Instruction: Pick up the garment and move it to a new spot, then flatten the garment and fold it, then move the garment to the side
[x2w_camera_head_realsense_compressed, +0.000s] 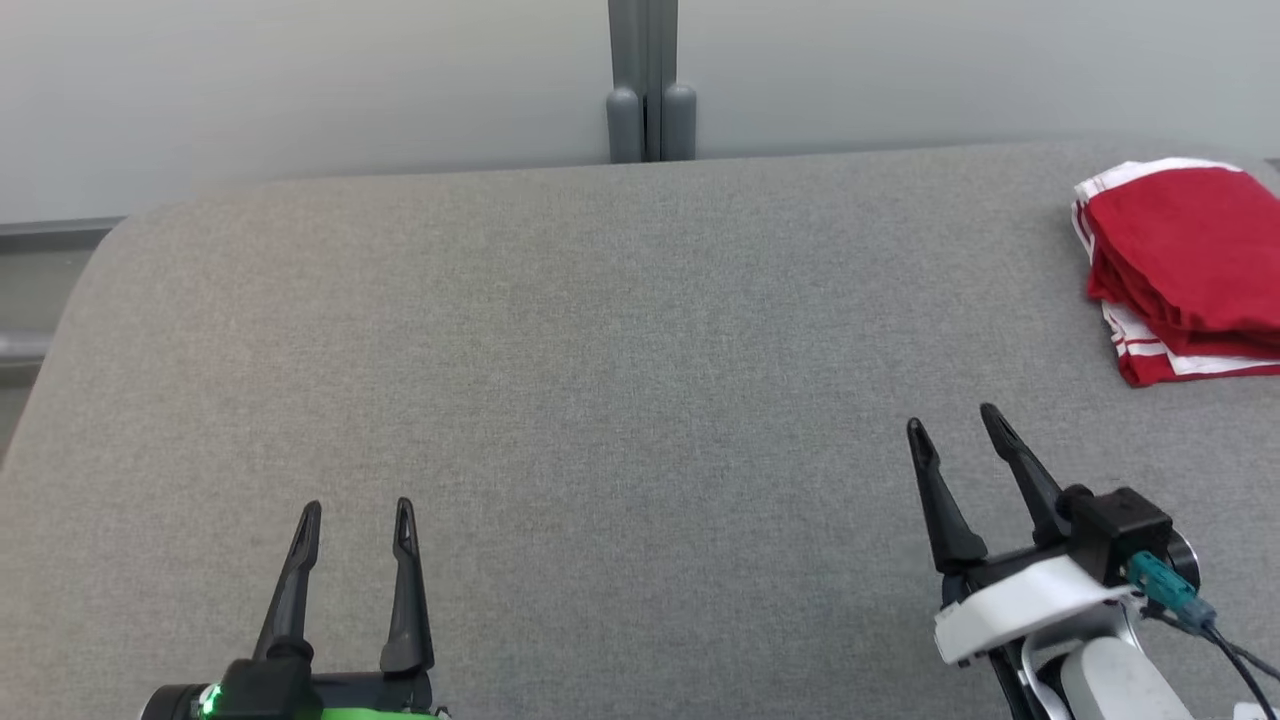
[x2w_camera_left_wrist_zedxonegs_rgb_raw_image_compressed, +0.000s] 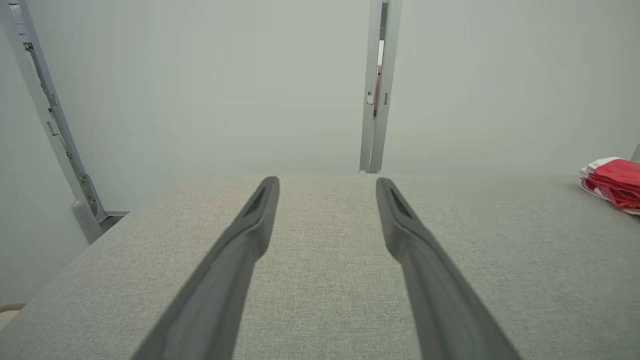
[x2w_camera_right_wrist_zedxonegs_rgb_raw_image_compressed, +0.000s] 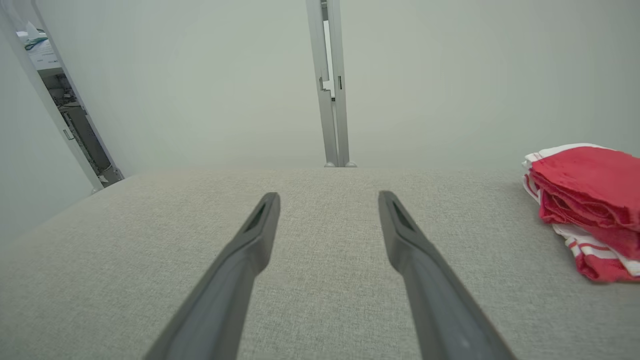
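Garment: we see the red garment (x2w_camera_head_realsense_compressed: 1185, 265) with white striped trim lying folded in a stack at the far right of the grey fabric-covered table (x2w_camera_head_realsense_compressed: 600, 350), touching neither gripper.
Right gripper: our right gripper (x2w_camera_head_realsense_compressed: 952, 420) hovers near the garment, to its left and closer to us, fingers spread and empty.
Left gripper: our left gripper (x2w_camera_head_realsense_compressed: 358, 508) sits well apart at the lower left, fingers parted, holding nothing.
Backdrop: a grey post (x2w_camera_head_realsense_compressed: 650, 80) stands behind the table's far edge against a pale wall (x2w_camera_head_realsense_compressed: 300, 80).
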